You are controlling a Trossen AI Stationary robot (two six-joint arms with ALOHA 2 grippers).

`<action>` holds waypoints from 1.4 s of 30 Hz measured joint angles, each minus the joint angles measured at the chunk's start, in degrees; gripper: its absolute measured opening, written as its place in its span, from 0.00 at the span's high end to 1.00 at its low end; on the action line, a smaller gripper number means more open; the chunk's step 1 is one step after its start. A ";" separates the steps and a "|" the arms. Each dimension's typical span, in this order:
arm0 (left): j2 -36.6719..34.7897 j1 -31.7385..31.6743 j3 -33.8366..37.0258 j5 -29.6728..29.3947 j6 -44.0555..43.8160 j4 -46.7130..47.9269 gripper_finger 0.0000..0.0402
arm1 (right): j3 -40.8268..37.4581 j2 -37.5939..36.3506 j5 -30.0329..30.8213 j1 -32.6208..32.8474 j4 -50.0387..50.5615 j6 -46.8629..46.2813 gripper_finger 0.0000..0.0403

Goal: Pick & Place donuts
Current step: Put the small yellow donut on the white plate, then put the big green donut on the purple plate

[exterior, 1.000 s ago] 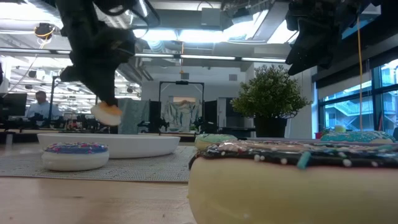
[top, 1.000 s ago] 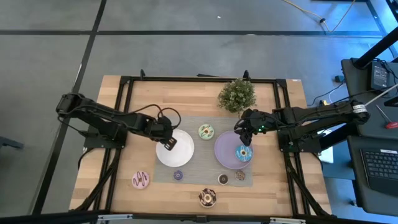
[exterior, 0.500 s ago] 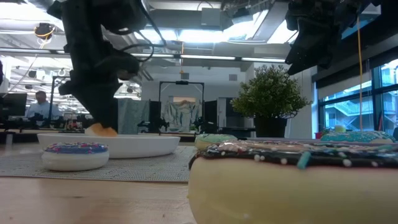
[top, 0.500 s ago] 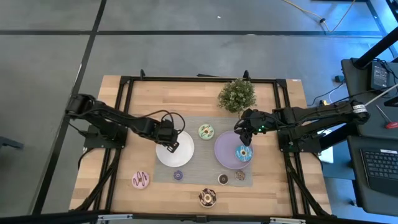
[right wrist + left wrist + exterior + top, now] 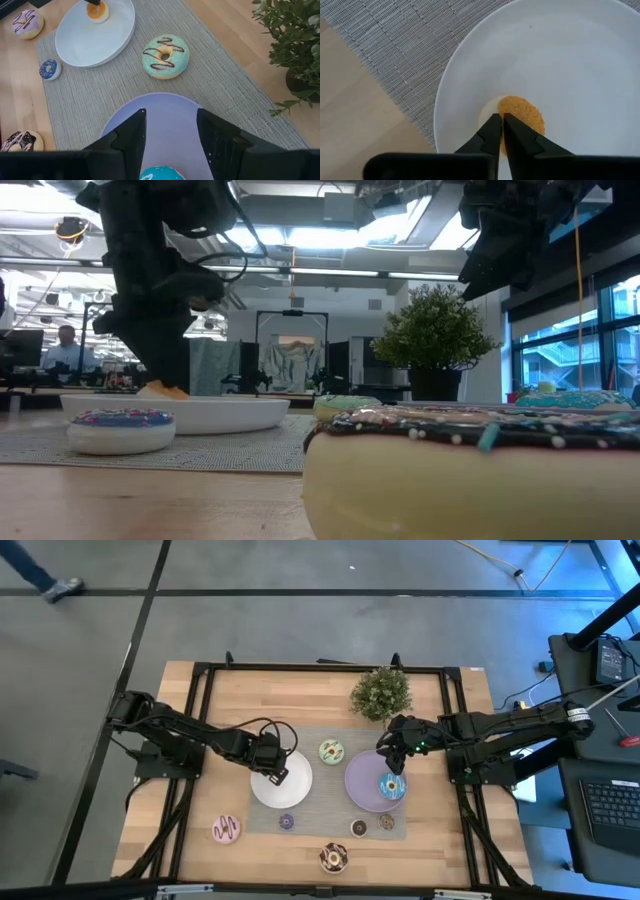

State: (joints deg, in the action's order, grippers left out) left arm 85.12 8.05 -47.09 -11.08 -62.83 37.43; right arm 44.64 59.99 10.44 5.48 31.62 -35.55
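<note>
While the left tool [image 5: 499, 131] pinches the small orange-topped ring donut [image 5: 519, 117] on the round white plate [image 5: 580, 70], spread its fingers before lifting; the right tool [image 5: 169, 131] hovers spread.

On my overhead feed, two plates sat side by side on a mat [image 5: 330, 815] mid-table [image 5: 460, 850], the left plate [image 5: 290, 785] under the left pincer [image 5: 272, 775] and the right plate [image 5: 360, 785] under the right pincer [image 5: 391, 762]. One mini donut [image 5: 520, 117] lay in the left plate against the pincer tips, a large donut [image 5: 391, 787] lay in the right plate, and another large donut [image 5: 332, 752] lay on the mat between the plates. A potted plant [image 5: 381, 692] stood behind the right plate, and five more donuts were spread along the front, one [image 5: 227, 830] off the mat at the left.
</note>
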 joint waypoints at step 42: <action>-24.82 -7.05 -3.67 -6.45 3.63 3.16 0.59 | 0.00 0.00 0.02 -0.01 -1.02 -0.13 0.56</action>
State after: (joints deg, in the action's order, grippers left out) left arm 60.30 1.01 -50.76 -17.54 -59.20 40.59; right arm 44.64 59.99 10.45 5.46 30.60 -35.68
